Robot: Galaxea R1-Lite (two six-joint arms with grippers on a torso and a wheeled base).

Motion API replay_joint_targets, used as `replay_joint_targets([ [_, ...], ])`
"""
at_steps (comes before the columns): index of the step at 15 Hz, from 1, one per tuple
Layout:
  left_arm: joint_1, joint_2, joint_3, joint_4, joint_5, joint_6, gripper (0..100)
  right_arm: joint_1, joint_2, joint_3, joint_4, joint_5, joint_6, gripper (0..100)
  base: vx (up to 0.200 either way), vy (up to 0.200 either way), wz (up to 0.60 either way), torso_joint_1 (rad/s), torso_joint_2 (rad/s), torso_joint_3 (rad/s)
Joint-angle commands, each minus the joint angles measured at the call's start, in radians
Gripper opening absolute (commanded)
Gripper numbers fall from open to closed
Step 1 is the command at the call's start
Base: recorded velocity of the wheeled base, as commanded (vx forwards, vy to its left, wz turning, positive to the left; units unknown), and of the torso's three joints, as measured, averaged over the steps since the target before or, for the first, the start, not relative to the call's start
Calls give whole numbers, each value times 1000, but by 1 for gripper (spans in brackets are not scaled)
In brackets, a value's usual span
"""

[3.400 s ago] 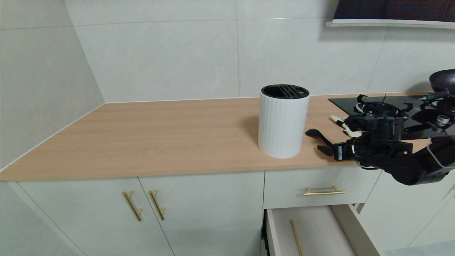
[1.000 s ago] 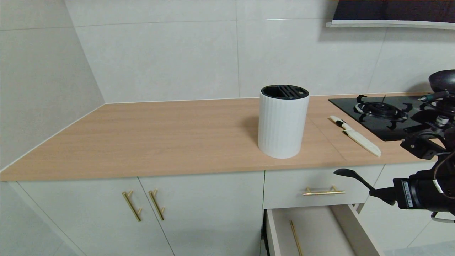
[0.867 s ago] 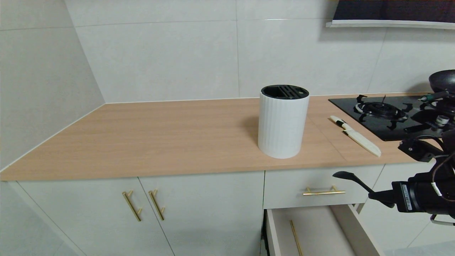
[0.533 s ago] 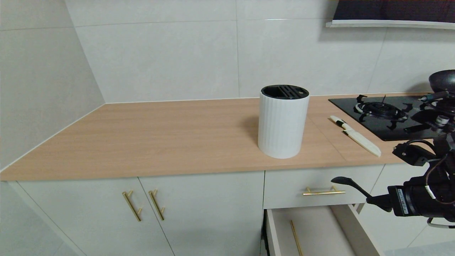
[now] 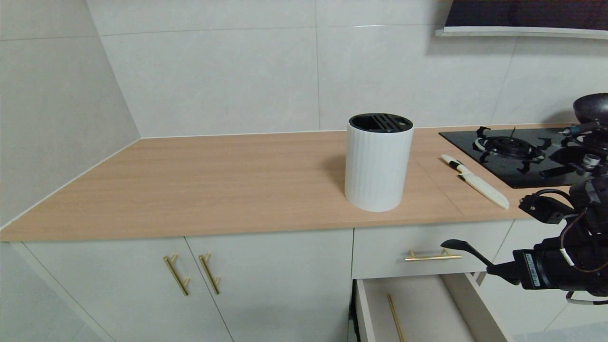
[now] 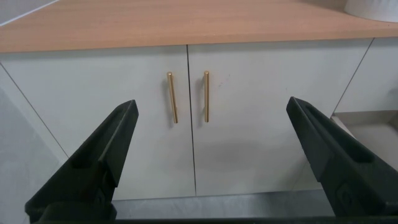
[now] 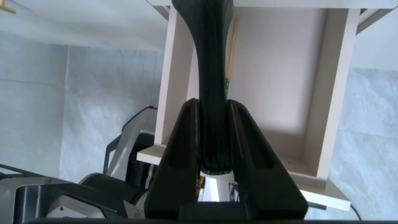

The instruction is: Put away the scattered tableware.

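My right gripper [image 5: 497,271] is shut on the handle of a black spoon [image 5: 463,248], held in front of the cabinet, above the open lower drawer [image 5: 458,297]. In the right wrist view the spoon [image 7: 210,68] runs out from between the fingers [image 7: 180,149] over the drawer floor [image 7: 280,93], where a wooden chopstick [image 7: 231,43] lies. A cream knife [image 5: 475,183] lies on the counter to the right of the white ribbed utensil holder [image 5: 378,164]. My left gripper [image 6: 211,168] is open and low, facing the cabinet doors.
A black gas hob [image 5: 510,151] with a pan [image 5: 591,107] takes up the counter's right end. Gold handles mark the cabinet doors [image 5: 190,273] and the closed upper drawer [image 5: 432,256]. The wooden counter [image 5: 213,180] left of the holder is bare.
My right gripper has carried the black spoon off the counter beside the holder and back past the counter edge, to above the open drawer. The knife, earlier partly covered by the arm, lies in full sight.
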Motion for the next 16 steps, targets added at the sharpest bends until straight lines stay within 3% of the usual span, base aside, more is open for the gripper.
replay_joint_targets([
  [1,1,1,0,0,0,0,100,1,-1,2,0,1,0,0,0,0,0,0,0,0],
  [8,0,1,0,0,0,0,100,1,7,22,0,1,-29,0,0,0,0,-22,48,31],
  [16,1,1,0,0,0,0,100,-1,50,25,-7,1,-37,0,0,0,0,-181,453,269],
])
